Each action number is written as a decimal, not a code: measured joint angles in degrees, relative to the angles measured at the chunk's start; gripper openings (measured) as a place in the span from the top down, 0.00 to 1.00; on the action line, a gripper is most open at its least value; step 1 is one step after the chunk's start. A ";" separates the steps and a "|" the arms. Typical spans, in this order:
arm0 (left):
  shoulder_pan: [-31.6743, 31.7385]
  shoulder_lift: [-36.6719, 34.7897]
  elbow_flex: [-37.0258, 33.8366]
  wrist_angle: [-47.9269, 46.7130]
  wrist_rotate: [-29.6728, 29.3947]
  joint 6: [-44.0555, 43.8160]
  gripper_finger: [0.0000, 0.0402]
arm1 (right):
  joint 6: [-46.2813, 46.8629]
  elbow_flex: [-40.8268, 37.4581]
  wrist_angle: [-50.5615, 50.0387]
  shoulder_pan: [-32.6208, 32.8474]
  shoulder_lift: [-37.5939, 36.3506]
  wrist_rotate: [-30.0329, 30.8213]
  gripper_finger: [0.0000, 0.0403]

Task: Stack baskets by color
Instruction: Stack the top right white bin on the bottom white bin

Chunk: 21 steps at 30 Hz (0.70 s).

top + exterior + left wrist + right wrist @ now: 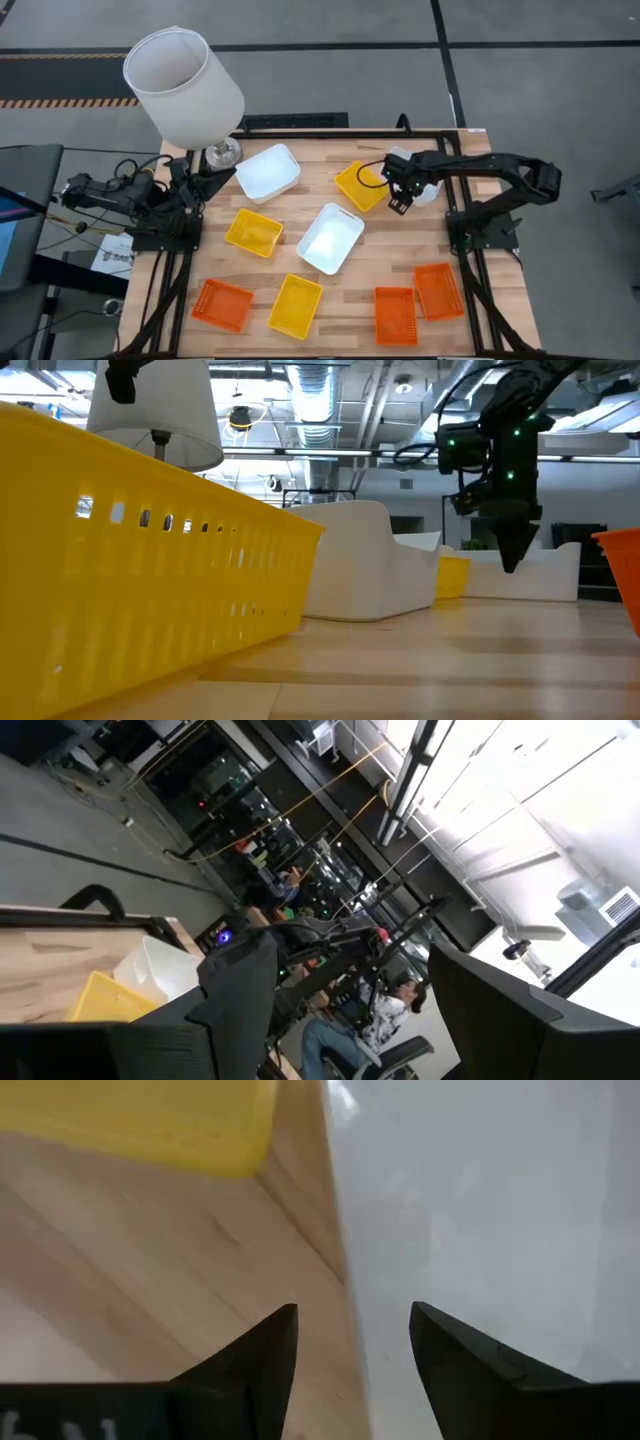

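Nine baskets lie singly on the wooden table (390, 262). White ones sit at the far left (268, 170), in the middle (331, 237) and at the far right (430, 190), partly under my right arm. Yellow ones (360, 185) (253, 231) (296, 305) and orange ones (222, 304) (395, 314) (438, 291) fill the rest. My right gripper (400, 200) points down, open, astride the edge of the far-right white basket (480, 1200), beside a yellow basket (140, 1120). My left gripper (200, 185) waits open at the table's left edge, raised.
A lamp with a large white shade (183, 85) stands at the table's far left corner, on a metal base (222, 152). In the low view a yellow basket (150, 560) fills the near left and an orange basket's edge (625, 560) shows at the right.
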 joint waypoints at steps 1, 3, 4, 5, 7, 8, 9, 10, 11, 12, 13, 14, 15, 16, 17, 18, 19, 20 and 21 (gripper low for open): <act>0.00 -0.01 0.00 -0.11 -0.38 0.00 0.38 | -0.50 -0.34 0.47 -0.34 0.43 -0.02 0.51; 0.00 0.01 0.00 -0.32 -1.21 0.04 0.38 | -0.75 -0.83 0.08 -1.33 0.95 -0.14 0.59; 0.02 0.01 0.00 -0.38 -1.48 0.00 0.38 | -0.86 -0.77 0.17 -1.77 1.19 -0.05 0.64; 0.02 0.00 0.00 -0.36 -1.66 0.00 0.38 | -0.87 -0.77 0.20 -2.18 1.62 -0.13 0.69; 0.02 0.01 0.00 -0.41 -1.96 -0.02 0.38 | -0.90 -0.84 0.17 -2.78 2.20 -0.15 0.82; 0.02 0.01 0.00 -0.44 -1.96 -0.02 0.38 | -0.93 -0.77 0.19 -3.01 2.27 -0.17 0.90; 0.02 0.01 0.00 -0.47 -1.99 -0.02 0.38 | -1.26 -0.75 0.28 -3.28 2.31 -0.09 0.94; 0.01 0.01 0.00 -0.58 -2.30 -0.02 0.38 | -1.13 -0.76 -0.06 -3.58 2.30 0.15 0.96; 0.02 0.01 0.00 -0.76 -2.61 -0.02 0.38 | -1.01 -0.77 -0.48 -3.79 2.29 0.52 0.96; 0.02 0.01 0.00 -0.96 -2.82 -0.04 0.38 | -0.97 -0.76 -0.82 -4.06 2.29 0.95 0.96; 0.02 0.01 0.00 -1.06 -2.90 -0.04 0.38 | -0.78 -0.66 -1.07 -4.25 2.29 1.87 0.97; 0.02 0.01 0.00 -1.13 -3.20 -0.04 0.38 | -0.61 -0.13 -1.99 -4.62 2.34 2.66 0.98; 0.01 0.01 0.00 -1.15 -3.52 -0.04 0.38 | -0.67 0.44 -2.90 -4.95 2.17 2.86 0.98; 0.01 0.01 0.00 -1.15 -3.62 -0.04 0.38 | -0.92 1.03 -3.49 -5.13 1.72 3.07 0.98; 0.01 0.01 0.00 -1.15 -3.86 -0.06 0.38 | -1.18 1.76 -3.88 -5.31 1.29 3.34 0.99; 0.01 0.01 0.00 -1.15 -4.00 -0.04 0.38 | -1.55 2.62 -4.04 -5.57 0.76 3.59 0.99; 0.01 0.01 0.00 -1.17 -4.34 -0.04 0.38 | -1.79 3.49 -4.19 -5.84 0.05 4.16 0.99; 0.02 0.01 0.00 -1.21 -4.57 -0.04 0.38 | -2.03 4.53 -4.56 -6.03 -0.74 5.07 0.99; 0.01 0.01 0.00 -1.28 -4.75 -0.04 0.38 | -2.14 5.68 -5.01 -6.24 -1.48 6.18 0.99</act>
